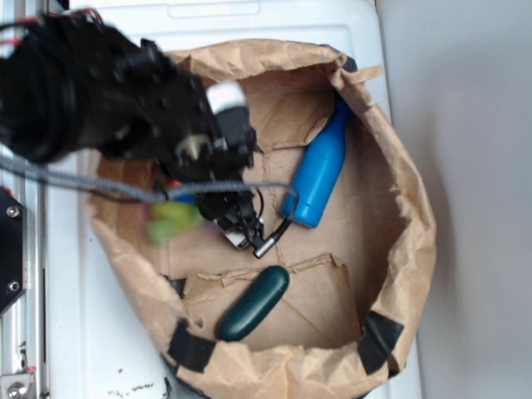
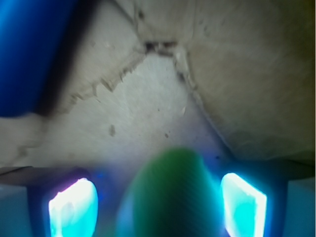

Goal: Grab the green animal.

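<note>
Your gripper (image 1: 249, 229) sits low inside the brown paper bag (image 1: 399, 191), over its flat creased floor. In the wrist view its 2 pads (image 2: 74, 207) glow cyan at either side of the lower edge, spread apart, and a blurred green rounded shape, the green animal (image 2: 170, 197), fills the gap between them. You cannot see from this view whether the pads actually press on it; a strip of space shows on each side, so the jaws read as parted around it rather than clamped.

In the exterior view the green animal (image 1: 173, 220) appears as a blurred yellow-green patch just beside the gripper, on the arm's side, partly hidden under the black arm (image 1: 100, 91) and a grey cable (image 1: 125, 189).

The blue bottle (image 1: 320, 170) lies just beyond the fingertips, tilted against the bag's wall, and it also fills the upper left corner of the wrist view. The dark green capsule (image 1: 253, 303) lies on the bag floor, clearly apart from the gripper.
</note>
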Motion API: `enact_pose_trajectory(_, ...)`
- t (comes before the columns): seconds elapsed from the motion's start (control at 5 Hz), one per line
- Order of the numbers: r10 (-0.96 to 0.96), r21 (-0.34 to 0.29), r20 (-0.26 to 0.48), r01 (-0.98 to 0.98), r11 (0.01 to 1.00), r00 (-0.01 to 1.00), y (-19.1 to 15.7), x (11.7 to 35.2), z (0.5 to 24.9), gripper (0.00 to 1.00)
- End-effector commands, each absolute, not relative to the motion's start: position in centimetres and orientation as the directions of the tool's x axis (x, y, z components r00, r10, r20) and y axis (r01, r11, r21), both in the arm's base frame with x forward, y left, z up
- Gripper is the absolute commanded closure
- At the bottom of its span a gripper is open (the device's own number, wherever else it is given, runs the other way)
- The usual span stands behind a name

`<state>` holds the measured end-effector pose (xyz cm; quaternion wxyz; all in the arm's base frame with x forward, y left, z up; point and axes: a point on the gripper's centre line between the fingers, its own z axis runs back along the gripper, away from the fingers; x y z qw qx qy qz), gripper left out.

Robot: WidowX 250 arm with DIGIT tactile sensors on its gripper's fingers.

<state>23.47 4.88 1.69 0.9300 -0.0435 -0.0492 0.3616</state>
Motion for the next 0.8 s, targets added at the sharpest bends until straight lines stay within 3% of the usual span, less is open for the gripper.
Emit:
enact_pose_trajectory(0.0, 0.668, -0.127, 0.058, -0.658, 0.742, 0.742, 5.5, 23.2, 1.5, 1.00)
enact_pose_trajectory(0.2, 0.664, -0.150, 0.038, -0.653, 0.742, 0.746, 5.7, 24.0, 3.2, 1.00)
enact_pose_trajectory(0.6, 0.650, -0.252, 0.000, -0.629, 0.735, 0.760, 6.0, 25.0, 8.5, 1.00)
